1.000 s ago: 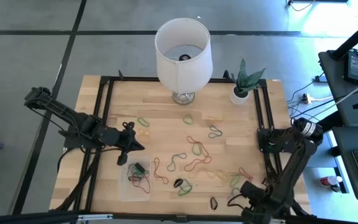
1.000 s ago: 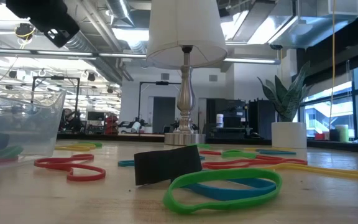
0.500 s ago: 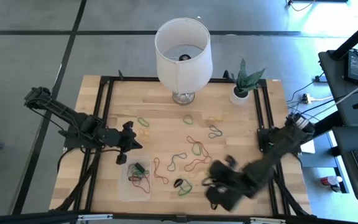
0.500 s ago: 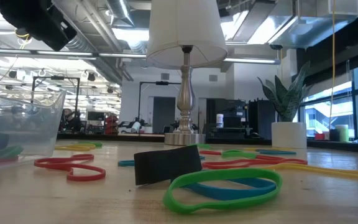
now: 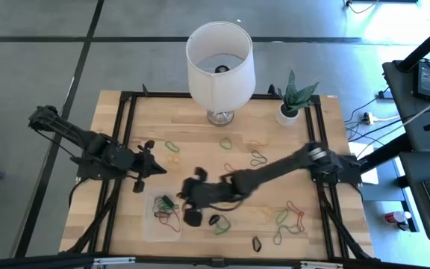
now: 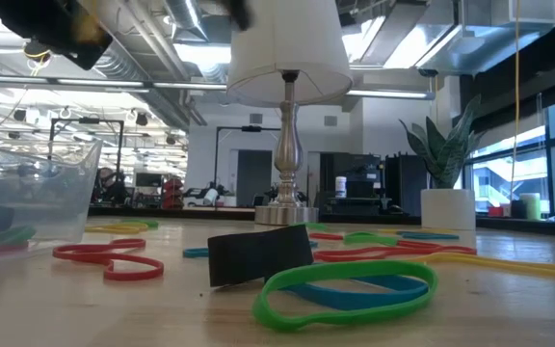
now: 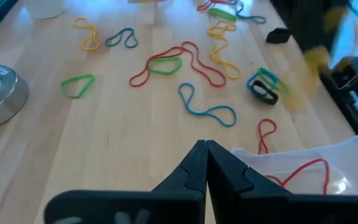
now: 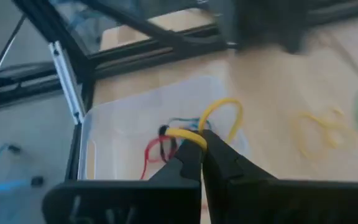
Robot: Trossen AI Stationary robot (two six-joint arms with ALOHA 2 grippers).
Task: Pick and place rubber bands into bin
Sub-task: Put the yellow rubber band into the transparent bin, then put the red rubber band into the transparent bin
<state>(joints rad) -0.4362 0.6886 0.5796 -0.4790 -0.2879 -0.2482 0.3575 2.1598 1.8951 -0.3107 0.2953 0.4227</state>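
The right gripper [image 8: 202,148] hangs over the bin [image 8: 120,112], its fingers pinched on a yellow band [image 8: 219,115]. The left gripper [image 7: 206,163], fingers pressed together and empty, waits beside the bin's far edge. Other bands [image 5: 234,179] lie scattered on the table [image 5: 200,134].

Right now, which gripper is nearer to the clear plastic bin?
Right. The right gripper hangs at the clear plastic bin's edge, pinching a yellow rubber band. The left gripper, shut, sits farther off, beyond the bin's far side.
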